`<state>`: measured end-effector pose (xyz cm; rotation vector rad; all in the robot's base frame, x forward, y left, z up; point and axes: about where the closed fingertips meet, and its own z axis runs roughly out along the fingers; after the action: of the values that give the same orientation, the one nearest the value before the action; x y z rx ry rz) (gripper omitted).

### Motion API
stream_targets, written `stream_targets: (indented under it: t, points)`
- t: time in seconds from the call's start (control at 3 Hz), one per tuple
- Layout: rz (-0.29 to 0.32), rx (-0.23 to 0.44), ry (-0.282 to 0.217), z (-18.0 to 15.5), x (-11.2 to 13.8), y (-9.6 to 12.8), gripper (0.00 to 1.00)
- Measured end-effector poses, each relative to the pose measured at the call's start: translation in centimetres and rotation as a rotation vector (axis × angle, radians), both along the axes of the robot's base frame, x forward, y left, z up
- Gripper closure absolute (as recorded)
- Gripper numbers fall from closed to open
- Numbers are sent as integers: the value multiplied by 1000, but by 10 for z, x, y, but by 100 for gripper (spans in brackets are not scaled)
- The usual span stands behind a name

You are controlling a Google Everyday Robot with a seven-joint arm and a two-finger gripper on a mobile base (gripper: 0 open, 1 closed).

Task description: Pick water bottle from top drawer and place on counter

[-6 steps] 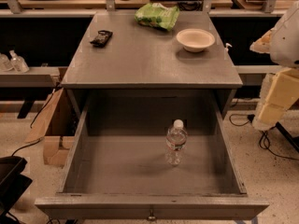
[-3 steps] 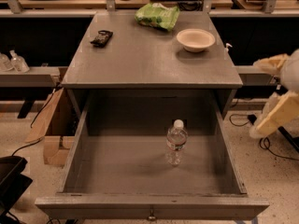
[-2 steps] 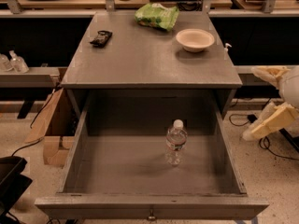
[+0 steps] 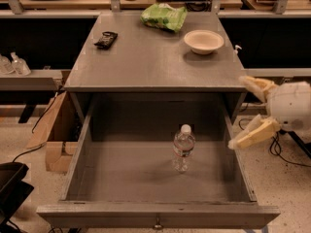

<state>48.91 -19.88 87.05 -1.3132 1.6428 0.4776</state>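
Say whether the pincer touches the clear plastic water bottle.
Apart. The camera view shows the open pincer at the side of the grey drawer, the clear plastic water bottle standing mid-drawer.

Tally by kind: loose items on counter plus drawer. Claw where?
Clear plastic water bottle, white cap: 1 (upright in grey top drawer)
Green crinkled bag: 1 (grey counter)
Cream round bowl: 1 (counter)
Small flat black object: 1 (counter)
Total: 4
Claw: open, empty, outside the drawer's right side
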Motion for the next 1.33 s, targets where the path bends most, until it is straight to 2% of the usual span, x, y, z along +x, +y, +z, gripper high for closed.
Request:
stream_targets:
  t: [0.33,0.67,1.0,1.33]
  points:
    - [19,101,35,-55,6,16,0]
    - [71,201,50,-100,13,41,0]
    - [122,269,64,-134,21,72,0]
    - [153,294,67,-151,30,92,0]
